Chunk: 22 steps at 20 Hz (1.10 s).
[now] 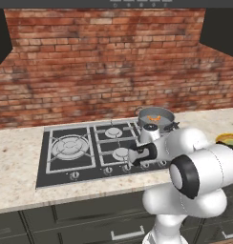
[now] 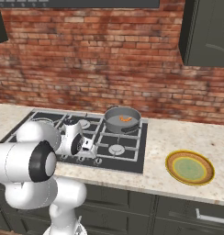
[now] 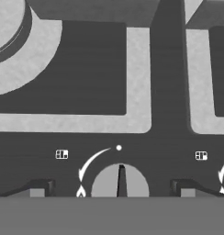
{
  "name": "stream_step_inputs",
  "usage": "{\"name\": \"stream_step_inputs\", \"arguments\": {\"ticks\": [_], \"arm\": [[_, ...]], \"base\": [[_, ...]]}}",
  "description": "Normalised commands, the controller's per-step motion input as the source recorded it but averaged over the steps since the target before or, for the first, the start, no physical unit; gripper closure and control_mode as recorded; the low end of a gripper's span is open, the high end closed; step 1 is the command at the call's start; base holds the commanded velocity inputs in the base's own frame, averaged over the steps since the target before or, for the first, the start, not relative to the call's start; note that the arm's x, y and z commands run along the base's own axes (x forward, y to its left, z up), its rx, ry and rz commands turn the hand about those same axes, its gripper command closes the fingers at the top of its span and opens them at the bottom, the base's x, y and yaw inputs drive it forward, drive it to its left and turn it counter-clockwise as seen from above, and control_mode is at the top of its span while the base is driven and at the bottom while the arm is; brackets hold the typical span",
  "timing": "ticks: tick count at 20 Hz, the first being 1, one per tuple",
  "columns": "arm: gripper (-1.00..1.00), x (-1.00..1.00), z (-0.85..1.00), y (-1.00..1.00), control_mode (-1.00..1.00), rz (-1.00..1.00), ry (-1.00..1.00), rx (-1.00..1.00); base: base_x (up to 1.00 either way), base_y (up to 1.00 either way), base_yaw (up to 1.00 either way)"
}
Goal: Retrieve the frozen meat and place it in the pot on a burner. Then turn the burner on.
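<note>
The grey metal pot point(image 1: 155, 118) point(image 2: 123, 120) stands on the hob's back right burner. The frozen meat point(image 1: 155, 116) point(image 2: 126, 119), a small orange-red chunk, lies inside it. My gripper point(image 1: 133, 161) point(image 2: 92, 153) point(image 3: 113, 189) hangs low over the hob's front edge, well in front of the pot. It is open, its fingertips point(image 3: 38, 188) standing wide apart on either side of a round grey burner knob point(image 3: 119, 181) without touching it. The knob's dark pointer line stands straight up, just right of a white dot and arc with a flame mark.
The black hob point(image 1: 66, 164) point(image 2: 132, 158) has several burners and a row of knobs point(image 1: 74, 175) along its front. A yellow-green plate point(image 2: 189, 167) point(image 1: 228, 139) lies on the speckled counter to the right. A brick wall rises behind.
</note>
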Motion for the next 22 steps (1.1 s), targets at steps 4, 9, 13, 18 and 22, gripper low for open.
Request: {"name": "stream_step_inputs", "arguments": {"ticks": [4,9,13,18,22], "arm": [[-1.0,-0.03,-0.27,0.0,-1.0,0.0,0.03,0.01],[1.0,-0.03,-0.16,0.0,-1.0,0.0,0.02,0.06],[1.0,-0.03,-0.16,0.0,-1.0,0.0,0.02,0.05],[1.0,-0.03,-0.2,0.0,-1.0,0.0,0.0,0.04],[1.0,0.0,-0.5,0.03,-1.0,0.0,0.01,-0.12]], "base": [[0.0,0.0,0.0],[0.0,0.0,0.0],[0.0,0.0,0.0],[0.0,0.0,0.0],[0.0,0.0,0.0]]}}
